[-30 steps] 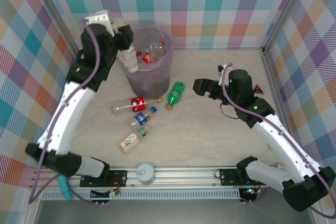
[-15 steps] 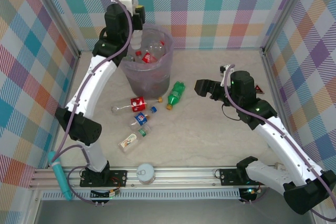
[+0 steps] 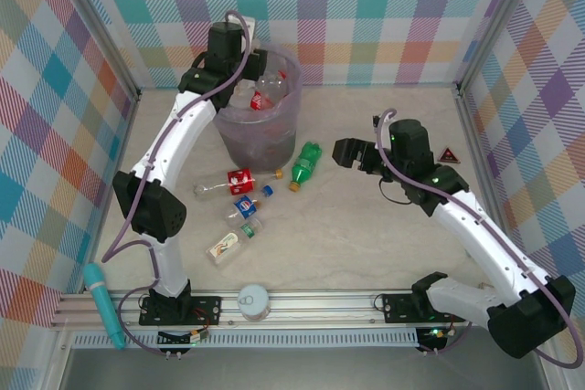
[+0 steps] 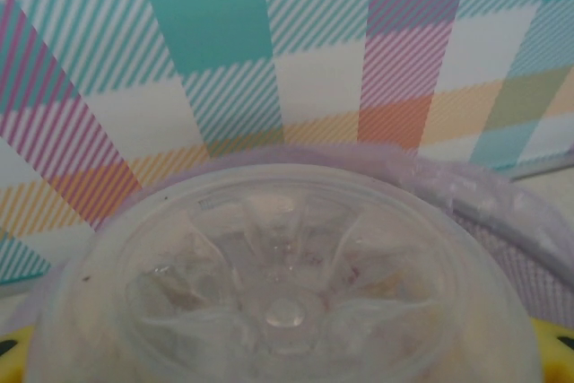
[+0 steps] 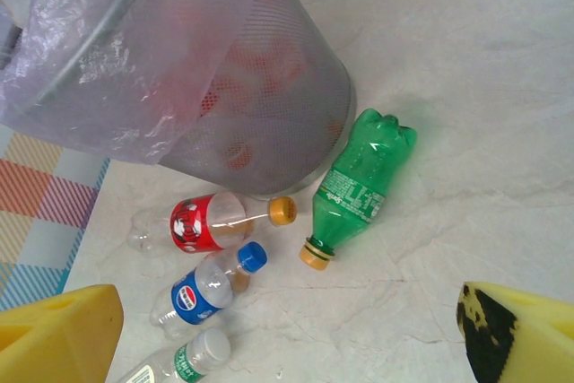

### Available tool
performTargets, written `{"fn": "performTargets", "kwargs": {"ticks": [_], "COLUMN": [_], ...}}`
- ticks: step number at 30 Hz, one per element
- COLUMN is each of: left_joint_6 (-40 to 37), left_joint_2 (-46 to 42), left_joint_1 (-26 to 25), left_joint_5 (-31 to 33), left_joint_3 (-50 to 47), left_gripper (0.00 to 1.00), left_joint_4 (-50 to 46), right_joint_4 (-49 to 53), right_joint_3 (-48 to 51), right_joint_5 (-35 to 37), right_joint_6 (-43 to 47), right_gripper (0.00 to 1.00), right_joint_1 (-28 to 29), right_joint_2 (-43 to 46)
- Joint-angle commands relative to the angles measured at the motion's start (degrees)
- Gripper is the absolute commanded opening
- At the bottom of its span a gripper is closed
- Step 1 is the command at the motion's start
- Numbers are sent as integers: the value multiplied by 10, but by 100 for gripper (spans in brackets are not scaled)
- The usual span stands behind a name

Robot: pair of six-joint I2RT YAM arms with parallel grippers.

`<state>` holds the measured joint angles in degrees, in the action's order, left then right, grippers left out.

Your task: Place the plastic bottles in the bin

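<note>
Left wrist — clear bottle point(image 4: 285, 311) hides most of the bin point(image 4: 502, 213)

My overhead camera sits high at the near edge and looks down on the whole table point(image 3: 366, 226) from well off. Left wrist camera faces the checked back wall point(image 4: 224, 42), jammed so near the base of a clear bottle point(image 4: 287, 293) that it blurs, the bin point(image 4: 502, 213) rim just beyond. Right wrist camera looks down aslant, from nearby, at the bin's side and the green bottle point(image 5: 359, 187); I find both again in the overhead.
</note>
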<state>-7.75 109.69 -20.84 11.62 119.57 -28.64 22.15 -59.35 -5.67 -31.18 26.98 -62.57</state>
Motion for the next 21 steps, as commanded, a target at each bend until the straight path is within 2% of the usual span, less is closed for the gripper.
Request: {"fn": "performTargets", "kwargs": {"ticks": [1, 3, 4, 8, 12, 16, 21], "left_joint_6": [6, 12, 12, 21, 20, 23, 45], "left_joint_2": [9, 15, 17, 0, -7, -15, -35], "left_joint_1": [11, 14, 14, 14, 14, 13, 12], "left_joint_5": [-21, -29, -28, -19, -7, -22, -52], "left_joint_3": [0, 1, 1, -21, -21, -16, -4], "left_gripper": [0, 0, 4, 36, 60, 77, 88], "left_joint_4": [1, 1, -3, -6, -13, -19, -21], "right_joint_4": [-29, -22, -22, -22, -15, -5, -4], "right_joint_3": [-6, -10, -9, -10, -15, -18, -15], "right_joint_5": [-16, -5, 0, 14, 10, 24, 36], "right_joint_6": [-11, -9, -9, -4, 1, 8, 6], "right_gripper": [96, 95, 95, 96, 96, 96, 96], "right_joint_1": [-2, -2, -2, -2, -2, -2, -1], "right_joint_2": [-11, -17, -16, -12, -16, -10, -10]}}
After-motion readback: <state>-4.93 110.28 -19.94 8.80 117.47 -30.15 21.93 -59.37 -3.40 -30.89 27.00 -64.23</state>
